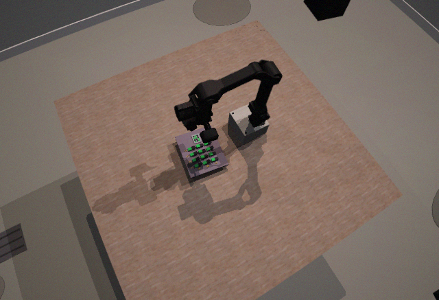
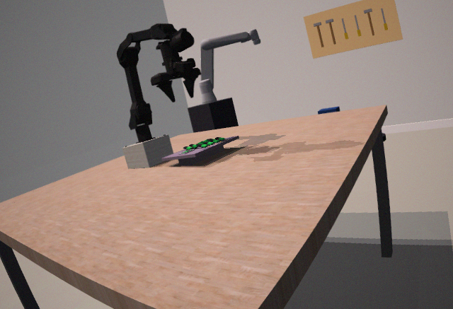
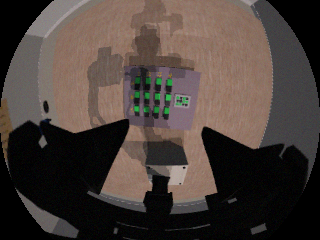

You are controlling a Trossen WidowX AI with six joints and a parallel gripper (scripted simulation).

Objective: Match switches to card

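A mauve sloped panel (image 1: pixel 181 140) (image 2: pixel 175 156) (image 3: pixel 177 120) bears a grid of green and dark grey rocker switches (image 1: pixel 201 151) (image 3: pixel 158 97), three rows of several each in the wrist view. The small pale-bordered card (image 1: pixel 195 138) (image 3: pixel 182 101) lies on the panel beside the grid, with green and dark squares. The card's pattern and the raised half of each switch are too small to tell surely. My gripper (image 2: pixel 182 98) (image 3: pixel 166 127) is open and empty, high above the panel. In the top view the arm's end covers part of the panel's near edge.
The pale box-shaped base (image 1: pixel 241 114) (image 2: pixel 146 153) (image 3: pixel 172 156) of the arm stands right beside the panel on the wooden table (image 1: pixel 269 197) (image 2: pixel 204 203). Shadows of the arm fall across the table and panel. A grey robot arm (image 2: pixel 207 61) stands beyond the table.
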